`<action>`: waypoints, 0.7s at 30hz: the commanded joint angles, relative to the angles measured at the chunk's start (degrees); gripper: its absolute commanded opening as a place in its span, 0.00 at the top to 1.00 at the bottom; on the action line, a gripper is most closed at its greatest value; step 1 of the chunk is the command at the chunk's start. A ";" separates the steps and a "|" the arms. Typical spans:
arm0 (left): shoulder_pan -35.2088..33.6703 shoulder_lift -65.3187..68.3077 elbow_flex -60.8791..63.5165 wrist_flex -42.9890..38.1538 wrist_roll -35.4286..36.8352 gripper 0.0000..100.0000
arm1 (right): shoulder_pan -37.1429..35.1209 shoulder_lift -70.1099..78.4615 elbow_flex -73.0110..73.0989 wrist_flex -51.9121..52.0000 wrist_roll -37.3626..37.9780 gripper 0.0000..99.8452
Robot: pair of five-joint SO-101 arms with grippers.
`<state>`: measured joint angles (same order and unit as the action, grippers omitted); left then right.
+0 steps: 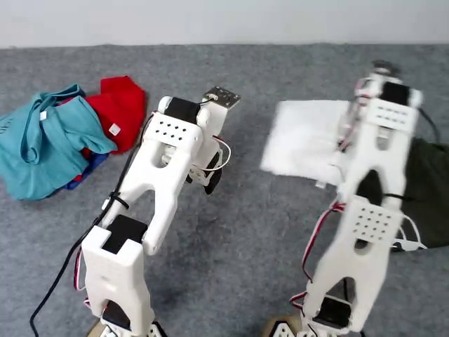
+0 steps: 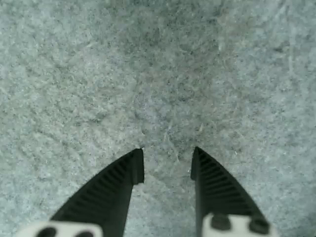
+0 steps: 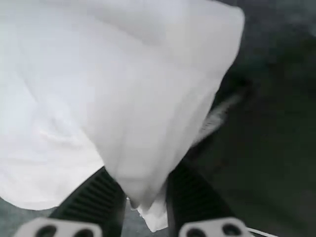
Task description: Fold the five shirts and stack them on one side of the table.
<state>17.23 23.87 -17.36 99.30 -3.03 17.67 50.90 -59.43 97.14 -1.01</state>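
My right gripper [image 3: 145, 192] is shut on a fold of the white shirt [image 3: 98, 89], and the cloth hangs bunched between its jaws. From above, the white shirt [image 1: 305, 137] lies partly flat on the grey carpet beside the right arm [image 1: 372, 175]. A dark green shirt [image 1: 429, 189] lies under and to the right of that arm, and the same dark green shirt [image 3: 266, 128] sits beneath the white cloth. My left gripper [image 2: 168, 165] is open just above bare carpet, holding nothing. Its black fingers [image 1: 212, 179] sit at the table's middle.
A loose pile at the far left holds a teal shirt [image 1: 42, 140], a red shirt [image 1: 119, 105] and a blue shirt [image 1: 88, 168] peeking out below. Grey carpet [image 1: 245, 232] covers the table between the arms. A black cable [image 1: 59, 281] trails from the left arm.
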 commanded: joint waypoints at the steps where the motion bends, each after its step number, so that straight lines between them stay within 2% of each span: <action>1: 0.18 -3.08 -0.48 0.70 -0.62 0.84 | 5.32 -1.71 -2.55 2.07 -3.08 0.99; 9: 0.18 -3.08 1.71 0.44 -0.62 0.84 | 11.91 -5.41 0.53 5.76 -5.63 0.99; 21: 0.18 -3.08 2.33 0.26 -0.70 0.84 | 20.26 -18.95 16.97 5.67 -6.42 0.99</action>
<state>17.23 23.87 -14.73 99.30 -3.12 34.81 37.89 -44.66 100.48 -6.99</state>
